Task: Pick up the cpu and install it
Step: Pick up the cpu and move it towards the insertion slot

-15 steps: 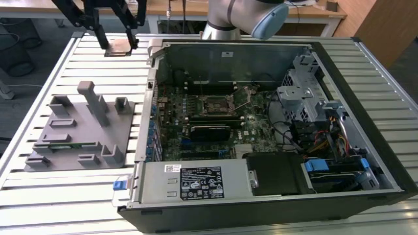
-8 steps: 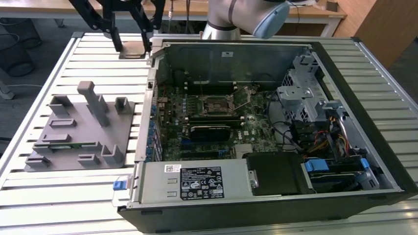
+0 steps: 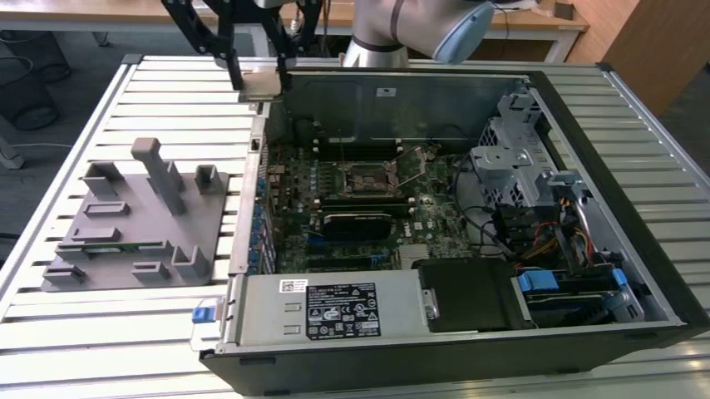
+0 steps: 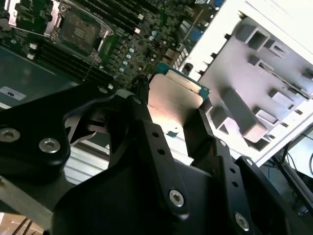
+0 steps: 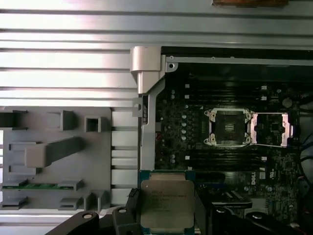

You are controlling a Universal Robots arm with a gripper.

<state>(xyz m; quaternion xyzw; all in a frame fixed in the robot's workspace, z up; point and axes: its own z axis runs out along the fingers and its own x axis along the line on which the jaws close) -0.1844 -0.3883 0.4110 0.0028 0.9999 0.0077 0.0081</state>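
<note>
The cpu is a flat square chip with a silver top and a thin green edge. It hangs in the air over the open computer case's back corner, on the exterior view's left. My gripper is shut on it, one black finger on each side. Both wrist views show the cpu clamped between the fingers. The open socket sits on the motherboard inside the case. Its metal load plate is flipped open beside it.
A grey fixture tray with posts and slots lies on the slatted table beside the case, with a green memory stick in it. The case walls, drive cage and power supply surround the motherboard.
</note>
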